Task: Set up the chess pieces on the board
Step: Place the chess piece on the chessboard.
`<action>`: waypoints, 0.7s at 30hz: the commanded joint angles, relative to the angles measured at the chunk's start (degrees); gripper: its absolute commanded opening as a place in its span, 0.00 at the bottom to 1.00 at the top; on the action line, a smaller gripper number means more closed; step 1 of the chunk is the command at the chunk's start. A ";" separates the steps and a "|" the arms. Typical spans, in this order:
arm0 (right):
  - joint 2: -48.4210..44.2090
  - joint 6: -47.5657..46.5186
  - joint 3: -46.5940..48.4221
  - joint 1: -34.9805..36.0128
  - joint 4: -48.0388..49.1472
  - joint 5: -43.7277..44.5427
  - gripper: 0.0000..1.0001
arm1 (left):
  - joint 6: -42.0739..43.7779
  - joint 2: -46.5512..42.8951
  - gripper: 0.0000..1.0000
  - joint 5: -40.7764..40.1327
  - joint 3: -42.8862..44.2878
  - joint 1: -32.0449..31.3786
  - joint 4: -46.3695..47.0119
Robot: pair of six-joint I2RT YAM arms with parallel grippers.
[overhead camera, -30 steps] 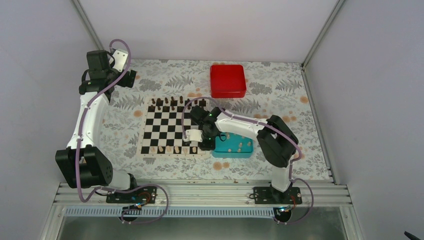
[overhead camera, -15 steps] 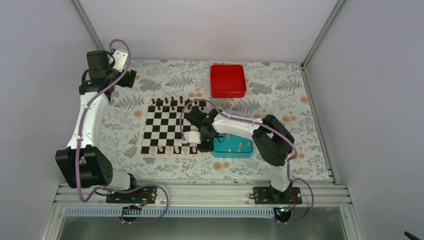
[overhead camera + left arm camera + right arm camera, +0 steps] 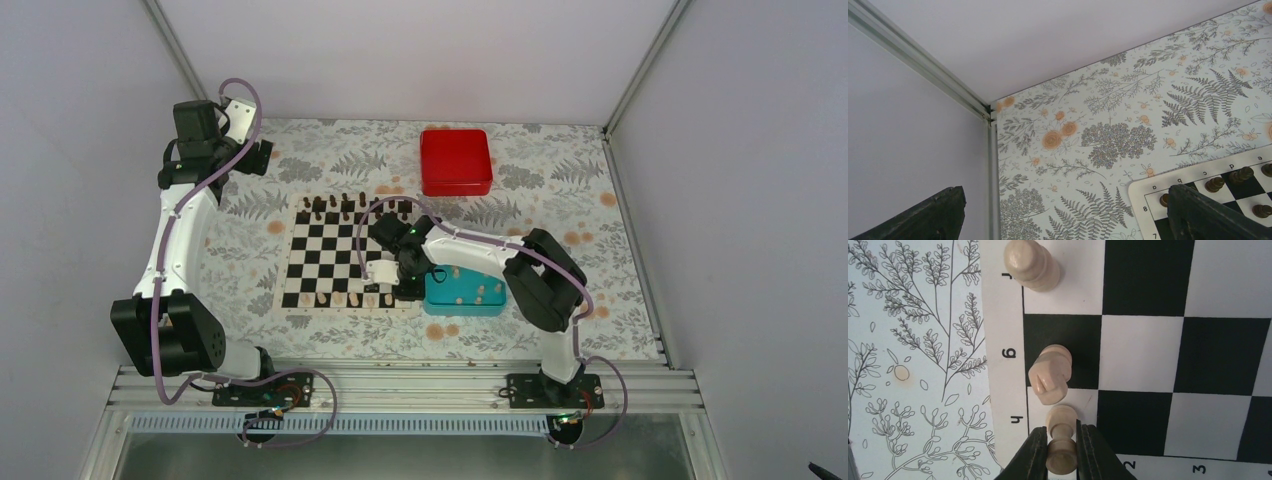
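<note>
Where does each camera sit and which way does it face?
Top external: above and behind the robot, looking down on the board, left arm, right arm.
Left wrist: at the far-left corner, facing tablecloth and wall; open left tool shows.
Right wrist: just over the board, looking down; right tool grips a pale piece.
All share the board.

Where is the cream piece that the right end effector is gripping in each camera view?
Top external: hidden under the right end effector at the chessboard's near right corner.
Left wrist: not in it; only the far left corner with dark pieces shows.
Right wrist: bottom centre, the cream chess piece clamped between the fingers, beside the h label.
Shared landmark: the chessboard's pale border.
</note>
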 commanded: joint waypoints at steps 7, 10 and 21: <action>2.68 -1.46 1.26 0.39 -0.59 -0.36 0.07 | -0.17 0.09 1.00 1.07 -0.29 0.40 0.70; 2.51 -1.35 0.71 0.43 -0.46 0.15 0.11 | -0.16 0.20 1.00 1.26 -0.22 0.39 0.73; -5.50 -0.31 -0.10 -0.66 -0.42 2.02 0.44 | -0.17 0.29 1.00 1.40 0.22 0.42 0.33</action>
